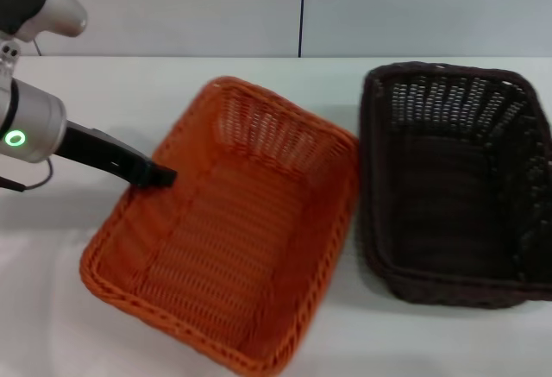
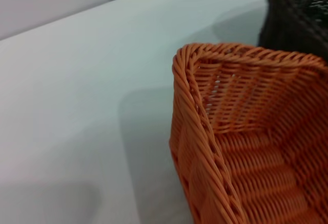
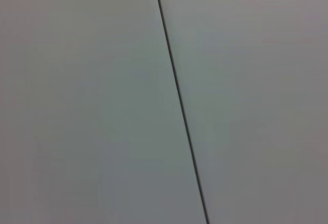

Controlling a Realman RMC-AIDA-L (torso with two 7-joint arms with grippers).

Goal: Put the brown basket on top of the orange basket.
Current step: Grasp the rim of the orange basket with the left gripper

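The head view looks forward and down from above onto the table (image 1: 52, 325), far enough back to take in the left gripper (image 1: 159, 175) and both baskets whole or nearly so.

The left wrist view sits low and close, just behind the left gripper, facing a corner of the orange basket (image 2: 246, 137) immediately ahead; the brown basket (image 2: 297, 14) lies beyond it.

Shared by these two views: that orange basket (image 1: 233, 230) corner, the adjacent table (image 2: 77, 106), and part of the brown basket (image 1: 457, 179).

The right wrist view faces a plain wall panel (image 3: 82, 101) with one dark seam (image 3: 179, 101), sharing the wall and its seam with the head view.
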